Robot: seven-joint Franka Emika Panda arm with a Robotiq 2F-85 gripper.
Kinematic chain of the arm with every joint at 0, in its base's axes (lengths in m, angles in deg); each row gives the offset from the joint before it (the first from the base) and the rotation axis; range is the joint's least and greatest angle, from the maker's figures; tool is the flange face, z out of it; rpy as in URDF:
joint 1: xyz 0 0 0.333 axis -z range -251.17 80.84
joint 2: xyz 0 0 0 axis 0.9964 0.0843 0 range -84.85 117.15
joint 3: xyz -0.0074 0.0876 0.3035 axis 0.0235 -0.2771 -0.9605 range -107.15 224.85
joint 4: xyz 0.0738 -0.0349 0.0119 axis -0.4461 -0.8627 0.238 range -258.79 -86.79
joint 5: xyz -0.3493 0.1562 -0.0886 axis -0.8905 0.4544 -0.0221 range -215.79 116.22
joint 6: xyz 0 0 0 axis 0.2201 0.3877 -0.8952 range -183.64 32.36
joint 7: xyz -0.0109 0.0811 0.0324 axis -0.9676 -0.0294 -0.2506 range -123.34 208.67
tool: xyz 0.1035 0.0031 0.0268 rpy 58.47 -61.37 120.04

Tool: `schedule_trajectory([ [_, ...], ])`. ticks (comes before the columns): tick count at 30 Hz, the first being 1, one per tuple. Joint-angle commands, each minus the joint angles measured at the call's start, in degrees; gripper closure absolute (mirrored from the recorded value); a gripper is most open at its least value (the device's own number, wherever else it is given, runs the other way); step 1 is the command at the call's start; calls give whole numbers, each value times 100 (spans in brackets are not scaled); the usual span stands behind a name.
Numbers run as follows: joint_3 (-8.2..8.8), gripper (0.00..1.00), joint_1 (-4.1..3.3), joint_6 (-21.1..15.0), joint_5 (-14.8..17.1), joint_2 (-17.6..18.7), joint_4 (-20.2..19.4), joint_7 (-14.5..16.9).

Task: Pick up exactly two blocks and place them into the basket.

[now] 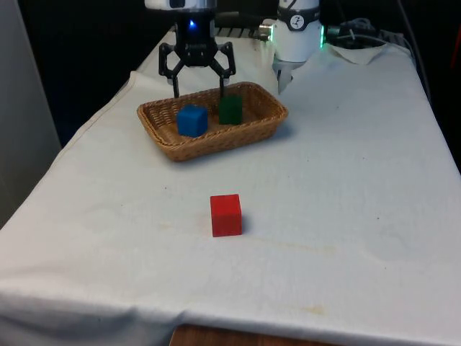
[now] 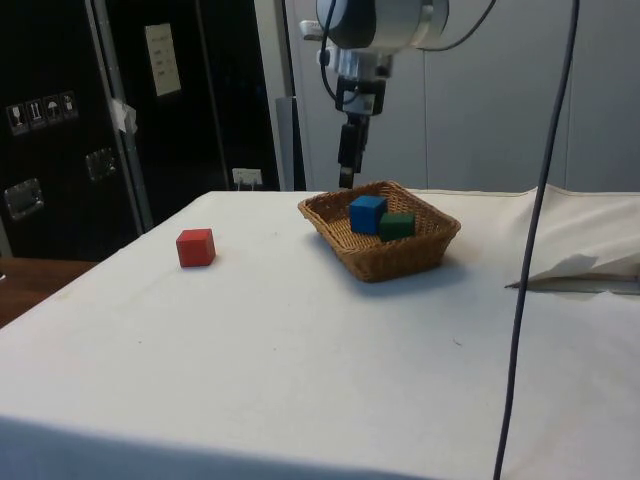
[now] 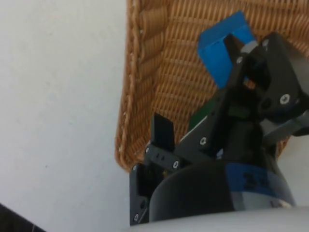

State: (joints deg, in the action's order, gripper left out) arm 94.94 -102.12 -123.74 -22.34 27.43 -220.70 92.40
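Observation:
A wicker basket [image 1: 180, 151] stands at the far middle of the table and holds a blue block [image 1: 192, 120] and a green block [image 1: 230, 110] side by side. My gripper [image 1: 199, 90] hangs open above the basket's near side, with nothing between its fingers. A red block [image 1: 226, 215] sits alone on the cloth, well in front of the basket. In the side view the gripper [image 2: 348, 170] is over the basket [image 2: 400, 262], above the blue block [image 2: 367, 213] and the green block [image 2: 397, 226]. The wrist view looks down on the blue block [image 3: 219, 43] inside the basket [image 3: 140, 72].
White cloth covers the table, with a wide stretch around the red block [image 2: 195, 247]. A cable [image 2: 530, 280] hangs down at the side view's right, and the cloth is folded up near it.

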Motion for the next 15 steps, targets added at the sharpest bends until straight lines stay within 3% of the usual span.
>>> schedule_trajectory([
  [1,34,0,-69,-34,-126,-23,-40,-172],
  [5,-69,0,-120,-52,-189,-166,-74,-384],
  [6,-103,0,-63,0,-86,-201,-57,-252],
  [7,-97,0,-126,-52,-195,-183,-80,-413],
  [13,-321,0,-189,-80,-201,-241,-69,-647],
  [14,-350,0,-189,-86,-201,-246,-69,-682],
  [15,-401,0,-138,-29,-92,-281,-57,-561],
])
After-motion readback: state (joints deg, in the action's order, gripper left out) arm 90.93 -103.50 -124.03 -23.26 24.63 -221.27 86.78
